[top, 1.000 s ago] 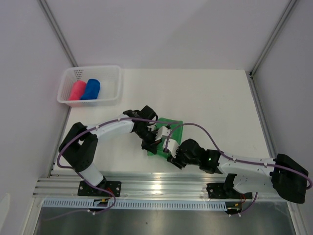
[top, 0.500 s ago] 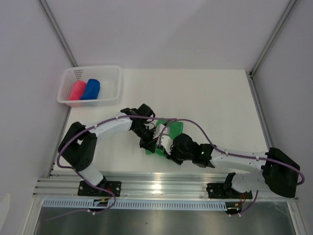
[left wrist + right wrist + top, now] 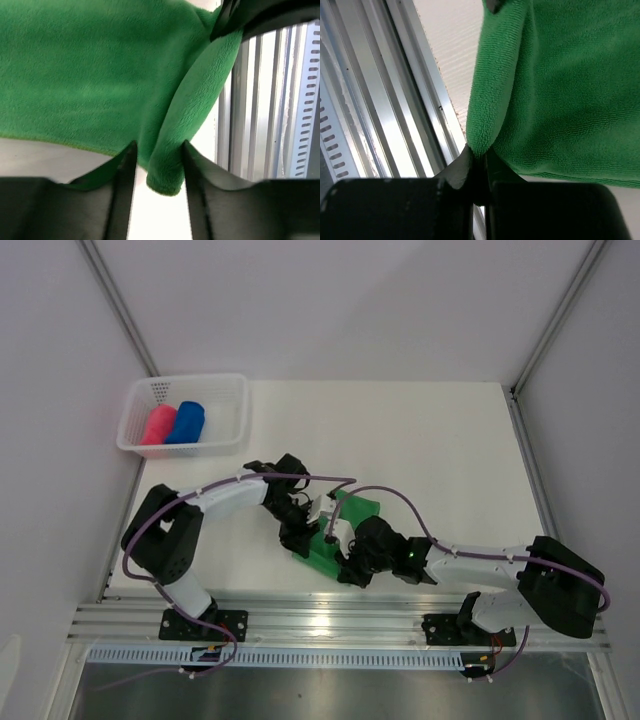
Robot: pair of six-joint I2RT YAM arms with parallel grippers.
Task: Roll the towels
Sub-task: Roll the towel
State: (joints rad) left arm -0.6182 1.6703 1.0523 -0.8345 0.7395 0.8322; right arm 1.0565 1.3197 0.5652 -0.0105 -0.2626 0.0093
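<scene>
Since the right arm swung in over the white desk (image 3: pixel 440 450), the green towel (image 3: pixel 358 512) has bunched up. The right gripper (image 3: pixel 477 152) now pinches its near fold, while the left gripper (image 3: pixel 157 147) has eased narrowly apart around it. Beyond the left gripper, a basket (image 3: pixel 195 378) holds the pink towel (image 3: pixel 157 426) and blue towel (image 3: pixel 187 422).

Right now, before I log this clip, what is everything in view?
green towel: one, bright green, on the table near its front edge, between the two arms
pink towel: one, pink-red, rolled, in the basket
blue towel: one, royal blue, rolled, in the basket, right of the pink towel
basket: one, white mesh, at the table's far left corner
table: one, white
rail: one, silver metal, along the near edge
left fingers: two, black, apart, with a fold of the green towel between them
right fingers: two, black, pinched shut on a fold of the green towel
</scene>
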